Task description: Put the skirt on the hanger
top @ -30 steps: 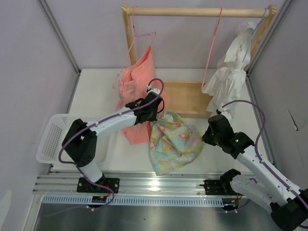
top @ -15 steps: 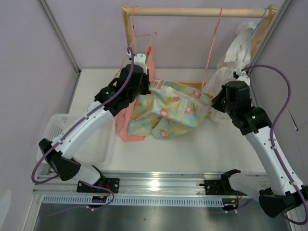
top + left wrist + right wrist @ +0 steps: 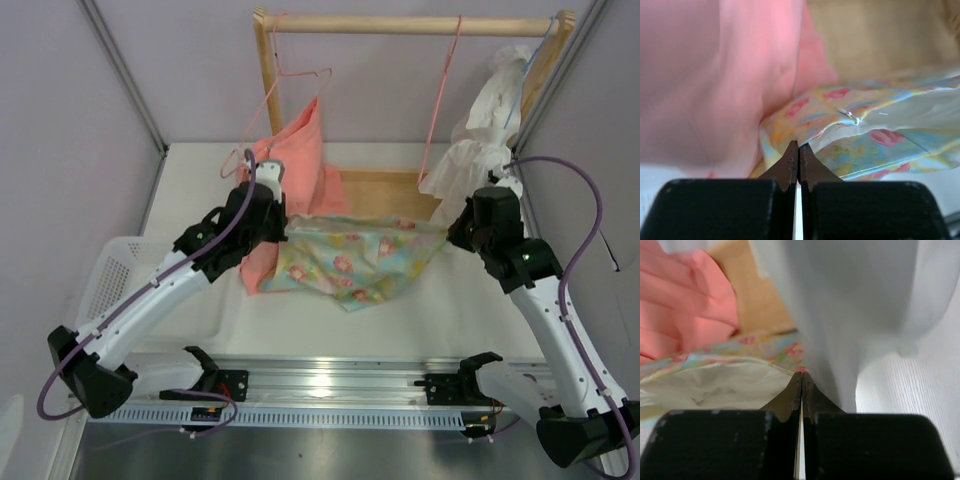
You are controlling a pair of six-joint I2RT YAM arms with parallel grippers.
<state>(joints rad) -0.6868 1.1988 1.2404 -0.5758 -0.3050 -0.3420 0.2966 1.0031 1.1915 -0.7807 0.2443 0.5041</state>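
Observation:
The floral skirt (image 3: pixel 355 258) hangs stretched between my two grippers above the table. My left gripper (image 3: pixel 283 228) is shut on its left waist corner, next to the salmon garment. In the left wrist view my left gripper (image 3: pixel 799 146) pinches the skirt (image 3: pixel 880 142) at the edge. My right gripper (image 3: pixel 452 233) is shut on the right corner. In the right wrist view my right gripper (image 3: pixel 802 375) holds the skirt (image 3: pixel 730 375) against the white garment. The bare pale-pink hanger (image 3: pixel 440 100) hangs from the rail above the skirt's right part.
A wooden rail (image 3: pixel 410 24) spans the back. A salmon garment (image 3: pixel 295 165) on a pink hanger hangs at left, a white ruffled garment (image 3: pixel 480 140) on a blue hanger at right. A white basket (image 3: pixel 110 285) sits at the left edge. A wooden base board (image 3: pixel 385 195) lies behind the skirt.
Both grippers lifted the skirt off the table, then pulled it apart and lowered a little. The skirt went from a heap to a taut flat span.

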